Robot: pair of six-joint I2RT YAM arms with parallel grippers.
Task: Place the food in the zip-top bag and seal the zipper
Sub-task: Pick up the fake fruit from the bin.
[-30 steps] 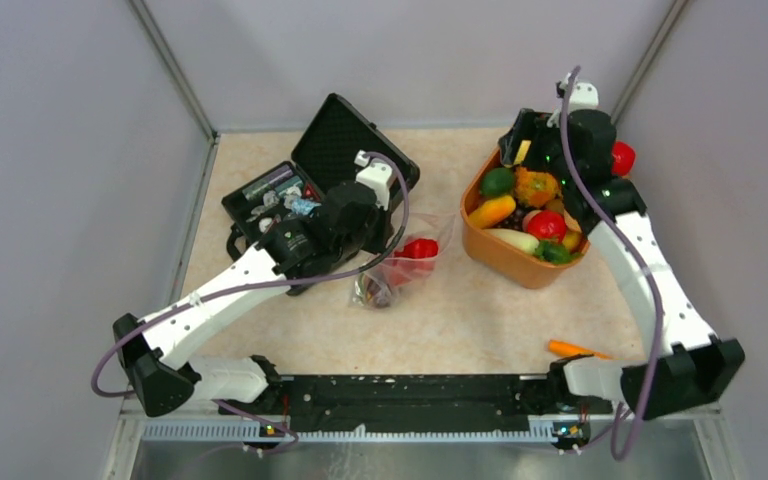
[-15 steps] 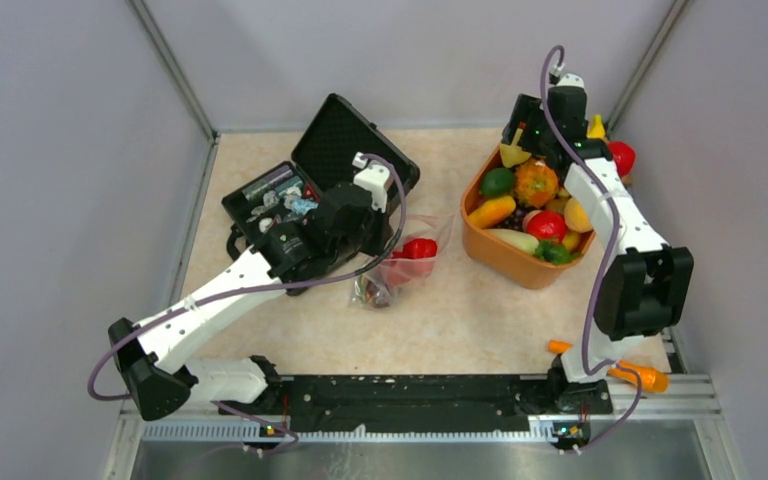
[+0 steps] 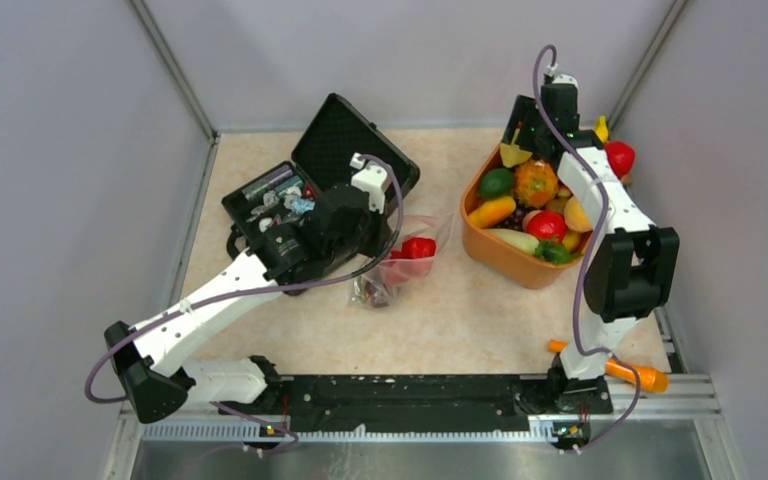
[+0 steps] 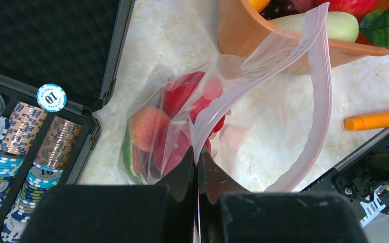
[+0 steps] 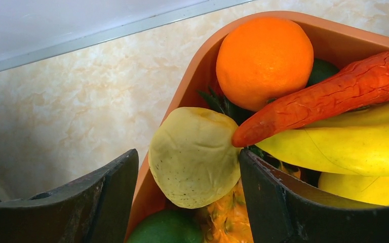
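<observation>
clear zip-top bag [image 4: 283, 116], food [image 4: 149, 126] inside, pinched by left hand [image 4: 197, 167] — right hand [image 5: 187, 174] open over orange bowl [image 5: 195, 76].

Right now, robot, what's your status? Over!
Left gripper shut on zip-top bag edge, mouth held open. Right gripper open around yellow pear in orange bowl. Bowl rim near one finger.
</observation>
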